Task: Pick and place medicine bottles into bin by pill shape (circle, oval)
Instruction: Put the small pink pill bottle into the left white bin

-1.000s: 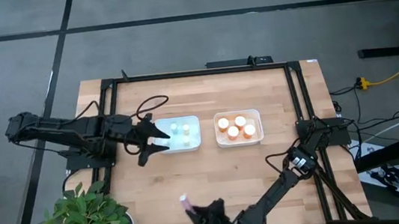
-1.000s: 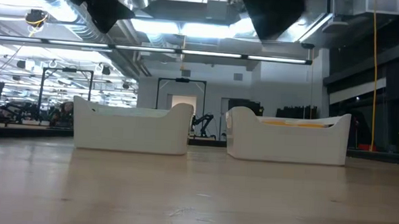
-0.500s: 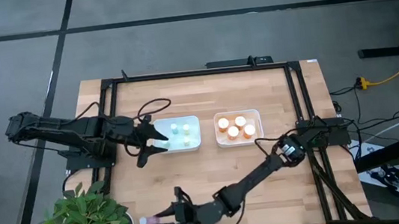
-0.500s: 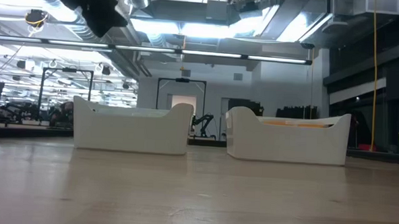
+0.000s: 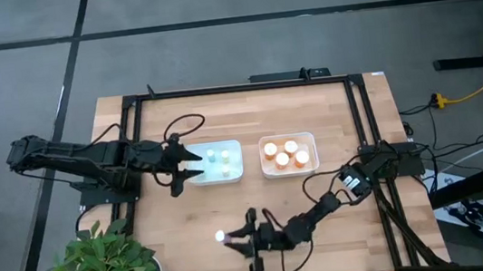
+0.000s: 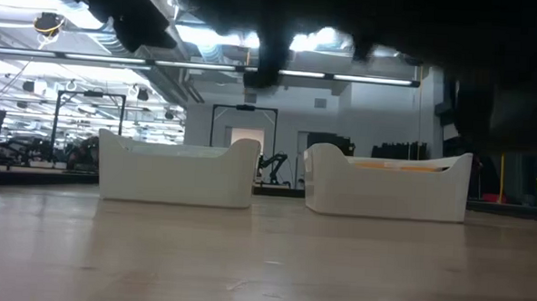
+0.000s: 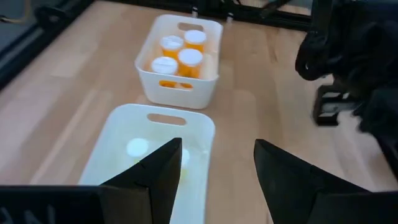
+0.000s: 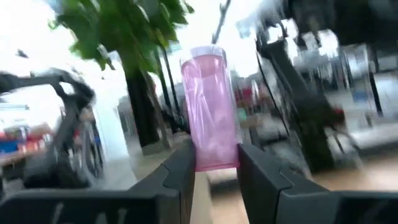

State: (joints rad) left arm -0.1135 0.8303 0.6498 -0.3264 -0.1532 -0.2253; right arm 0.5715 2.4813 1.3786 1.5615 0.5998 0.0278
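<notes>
Swung back toward lower centre of the bench (image 5: 258, 202), right hand (image 5: 235, 238) stays clamped on a pink bottle (image 8: 210, 106); left hand (image 5: 188, 164), fingers apart, hovers at the left bin (image 5: 235, 145).

The right pincer (image 8: 208, 167) is closed on a translucent pink cylindrical bottle with a pale cap (image 8: 209, 107); its two dark fingers (image 8: 176, 180) clamp the bottle's lower end. The bottle stands upright between them. A leafy green plant (image 8: 134, 37) shows behind, blurred.
</notes>
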